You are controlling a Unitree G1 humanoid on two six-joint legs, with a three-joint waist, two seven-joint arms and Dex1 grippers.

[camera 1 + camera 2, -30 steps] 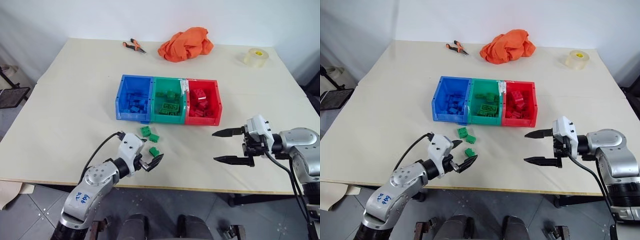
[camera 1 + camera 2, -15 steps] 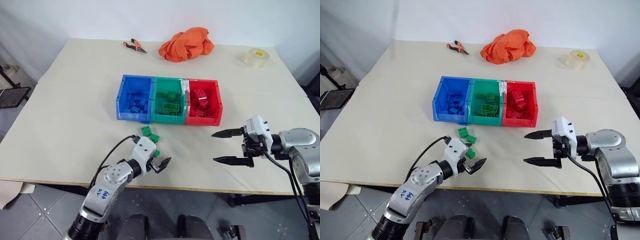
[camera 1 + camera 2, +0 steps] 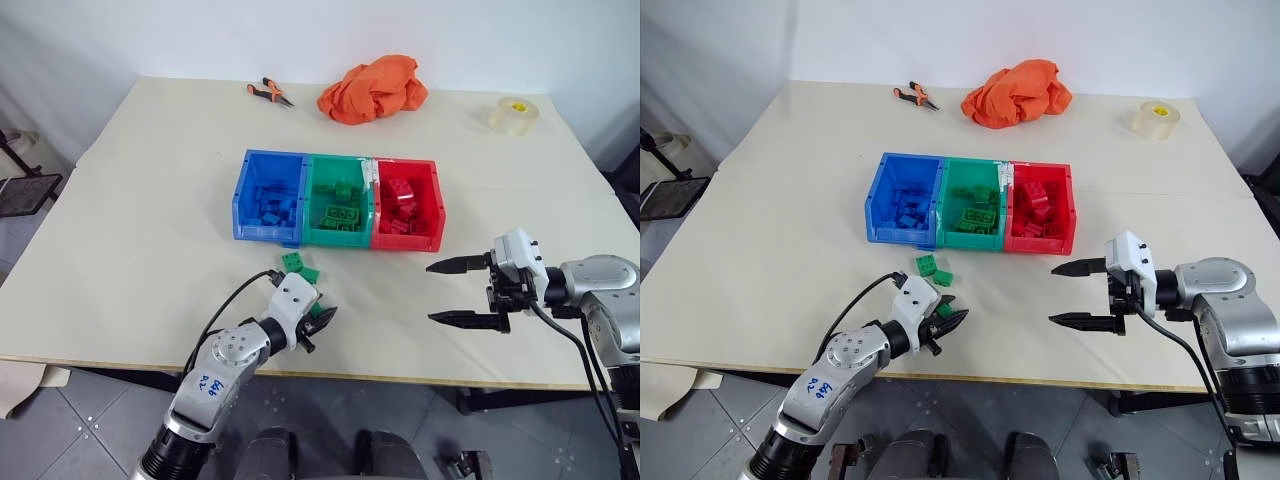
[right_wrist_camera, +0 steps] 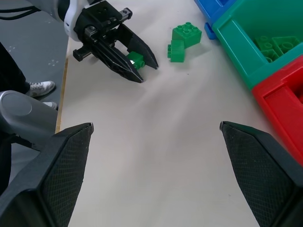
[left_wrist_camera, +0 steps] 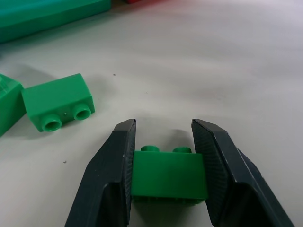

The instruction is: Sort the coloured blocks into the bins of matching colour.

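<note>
My left gripper (image 5: 163, 125) is shut on a small green block (image 5: 168, 172) near the table's front edge, with a black finger pressed against each side of it. Two more green blocks (image 3: 292, 262) (image 3: 309, 275) lie just beyond it, toward the bins. The blue bin (image 3: 262, 230), green bin (image 3: 335, 237) and red bin (image 3: 405, 240) stand joined in a row at mid-table, each holding blocks of its own colour. Off to the right, my right gripper (image 3: 430, 293) hovers open and empty, pointing left.
An orange cloth (image 3: 372, 88), orange-handled pliers (image 3: 268, 92) and a tape roll (image 3: 512, 114) lie at the far side of the table. The table's front edge (image 3: 400, 378) runs just below both grippers.
My left gripper moved right and down onto the nearest green block, then closed on it. The right gripper has stayed put and open.
</note>
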